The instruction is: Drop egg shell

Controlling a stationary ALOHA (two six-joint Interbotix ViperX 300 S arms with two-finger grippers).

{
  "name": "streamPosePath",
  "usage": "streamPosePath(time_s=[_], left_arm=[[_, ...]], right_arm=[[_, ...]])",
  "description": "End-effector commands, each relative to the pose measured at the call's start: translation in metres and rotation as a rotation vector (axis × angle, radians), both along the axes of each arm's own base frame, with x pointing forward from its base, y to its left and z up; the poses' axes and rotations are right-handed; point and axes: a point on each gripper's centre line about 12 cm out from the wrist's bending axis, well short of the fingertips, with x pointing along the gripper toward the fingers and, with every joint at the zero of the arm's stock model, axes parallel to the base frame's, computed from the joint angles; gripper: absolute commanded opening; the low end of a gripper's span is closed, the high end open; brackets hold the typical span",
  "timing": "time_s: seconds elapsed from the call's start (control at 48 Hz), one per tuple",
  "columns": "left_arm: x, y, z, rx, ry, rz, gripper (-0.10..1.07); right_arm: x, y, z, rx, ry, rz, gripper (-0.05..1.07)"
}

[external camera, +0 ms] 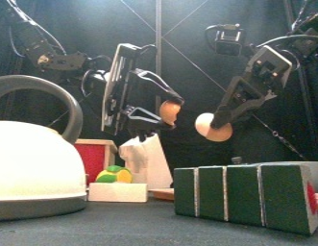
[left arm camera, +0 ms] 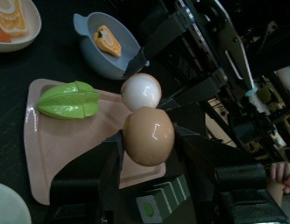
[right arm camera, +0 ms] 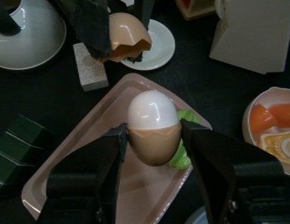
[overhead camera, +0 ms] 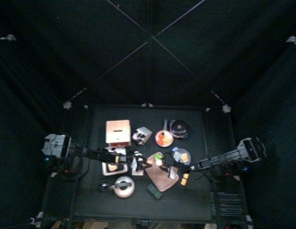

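The egg is split into two halves, one in each gripper. My left gripper (left arm camera: 148,144) is shut on a brown egg shell half (left arm camera: 148,133), which hangs above the left edge of the pink board. My right gripper (right arm camera: 153,144) is shut on the other egg shell half (right arm camera: 151,118), white on top and brown below, over the pink board (right arm camera: 106,157). In the front view the two halves, left (external camera: 169,112) and right (external camera: 211,128), hang side by side in mid-air, a little apart.
A white kettle (external camera: 33,163) with a black handle fills the front left. Green blocks (external camera: 251,194) stand front right. A white carton (external camera: 146,159) and a red box (external camera: 93,154) stand behind. A green leafy piece (left arm camera: 67,99) lies on the board. Dishes with orange pieces (left arm camera: 106,39) (right arm camera: 276,122) sit nearby.
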Motion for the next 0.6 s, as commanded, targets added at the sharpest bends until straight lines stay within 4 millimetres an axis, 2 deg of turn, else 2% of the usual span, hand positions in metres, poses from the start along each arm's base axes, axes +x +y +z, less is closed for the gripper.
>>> streamPosePath(time_s=[0.0, 0.167, 0.438, 0.583], left_arm=[[0.002, 0.001, 0.006, 0.004, -0.025, 0.0, 0.57], [0.003, 0.002, 0.004, 0.006, -0.015, 0.002, 0.57], [0.01, 0.01, -0.022, 0.006, 0.048, 0.022, 0.58], [0.018, 0.01, -0.026, 0.009, 0.048, 0.022, 0.58]], right_arm=[[0.001, 0.0, 0.012, 0.005, -0.038, 0.0, 0.81], [-0.002, 0.0, 0.012, 0.011, -0.036, -0.014, 0.81], [-0.018, 0.004, 0.013, 0.034, -0.04, -0.025, 0.81], [-0.021, 0.002, 0.012, 0.037, -0.037, -0.047, 0.81]])
